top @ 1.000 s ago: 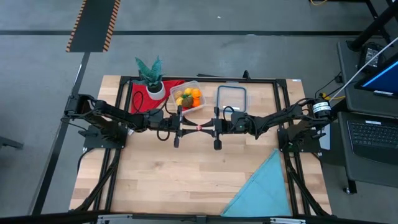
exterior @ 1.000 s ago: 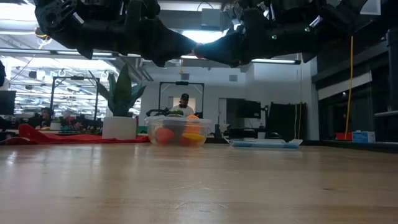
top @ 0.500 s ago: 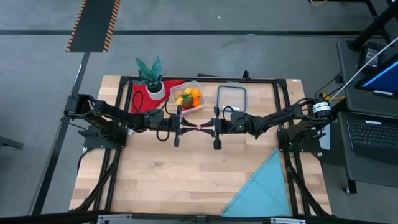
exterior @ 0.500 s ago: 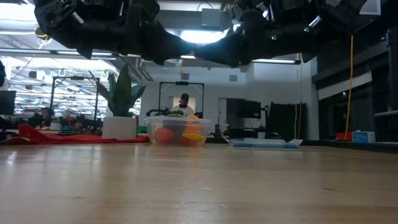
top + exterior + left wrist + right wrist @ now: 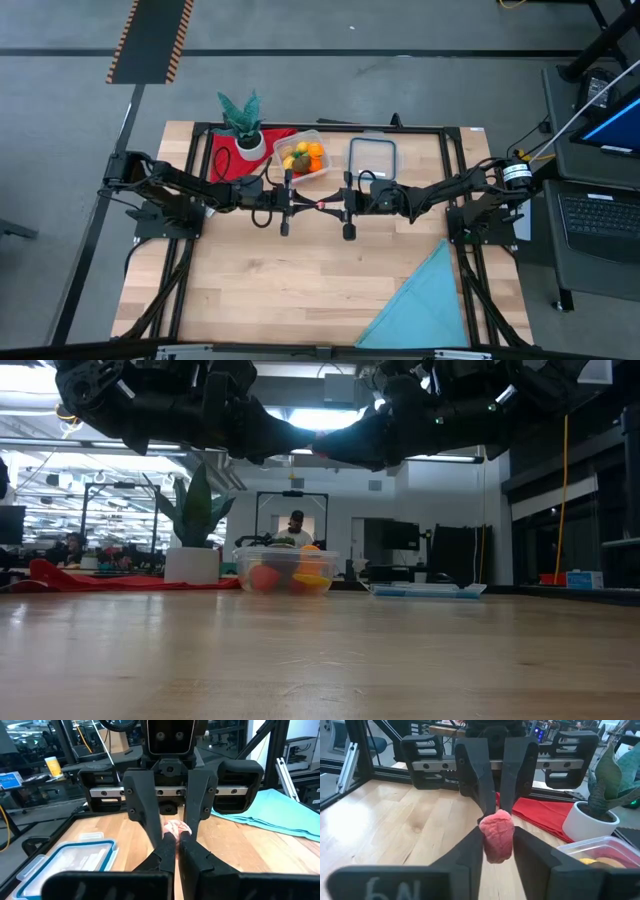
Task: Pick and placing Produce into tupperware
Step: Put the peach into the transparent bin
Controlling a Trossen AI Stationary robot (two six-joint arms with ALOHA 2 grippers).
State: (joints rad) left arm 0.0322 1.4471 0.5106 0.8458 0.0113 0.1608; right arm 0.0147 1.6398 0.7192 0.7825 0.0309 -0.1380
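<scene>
Both arms meet level above the middle of the table. A small pink-red piece of produce [image 5: 497,836] hangs between them, clear of the wood. My left gripper [image 5: 176,841] is shut on the end of it that faces the left arm. My right gripper [image 5: 497,842] has a finger on either side of it. The tupperware [image 5: 303,155] stands at the far middle on its base, with several orange, yellow, green and red pieces inside. My left gripper pinches the piece's end [image 5: 495,814] between its two fingertips. It comes level from the table's left. The piece is held clear of the table. My right gripper has the piece's two sides [image 5: 485,842] between its two fingers [image 5: 472,850], which come about level from the table's right. The fingers seem to touch both sides. The piece stands upright between them, its top above the fingertips.
A flat clear lid [image 5: 373,157] lies to the right of the tupperware. A potted plant [image 5: 240,125] stands on a red cloth [image 5: 222,152] at the far left. A light blue cloth [image 5: 420,300] lies at the near right. Bare wood lies under the arms.
My left gripper has shut on the end of the piece that my right gripper holds. Both arms have stayed where they were, and the piece has kept its place above the table.
</scene>
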